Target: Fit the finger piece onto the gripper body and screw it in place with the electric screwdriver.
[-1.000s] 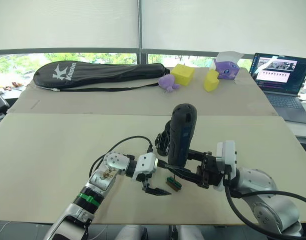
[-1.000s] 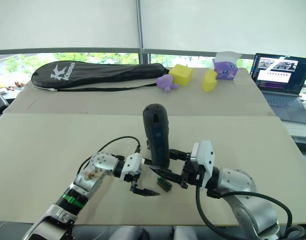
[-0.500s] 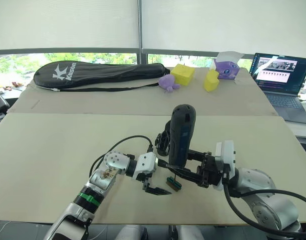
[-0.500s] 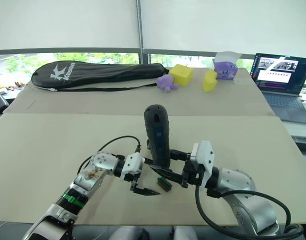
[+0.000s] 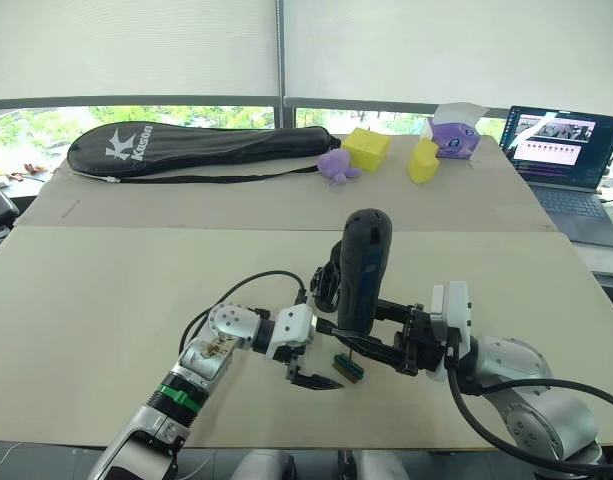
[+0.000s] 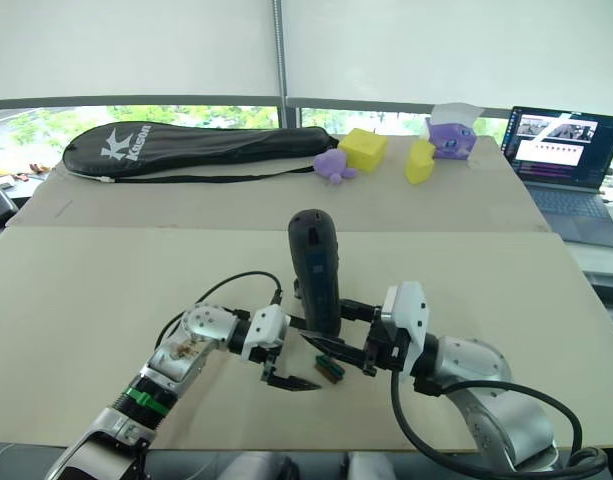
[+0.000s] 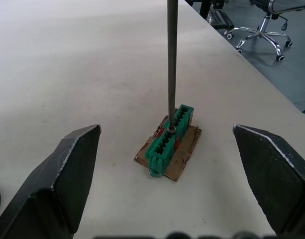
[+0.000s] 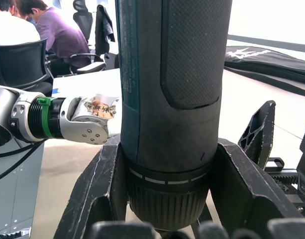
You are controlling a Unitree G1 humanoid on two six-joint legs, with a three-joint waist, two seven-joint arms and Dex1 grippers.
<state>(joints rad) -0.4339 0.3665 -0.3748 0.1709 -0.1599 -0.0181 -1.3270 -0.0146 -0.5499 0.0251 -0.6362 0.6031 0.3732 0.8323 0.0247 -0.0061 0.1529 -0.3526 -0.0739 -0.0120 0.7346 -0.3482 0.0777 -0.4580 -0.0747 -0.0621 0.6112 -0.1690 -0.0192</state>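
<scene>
The electric screwdriver (image 5: 362,270) stands upright near the table's front edge, one tool, clenched low on its barrel between the right gripper's (image 8: 164,199) two fingers (image 8: 100,191). Its thin bit (image 7: 171,64) comes straight down onto the single green-and-brown block (image 7: 168,143), the tip touching the top of the green part. The left gripper (image 7: 167,174) has its jaws spread wide and grasps nothing; one finger lies on each side of the block, both well apart from it. The gripper body (image 5: 326,283) sits just behind the screwdriver, partly hidden. The beige table (image 5: 106,300) lies bare to the left. At the far edge rest one black racket bag (image 5: 186,148), two yellow blocks (image 5: 367,148), one purple toy, one purple tissue pack and one laptop (image 5: 564,150).
</scene>
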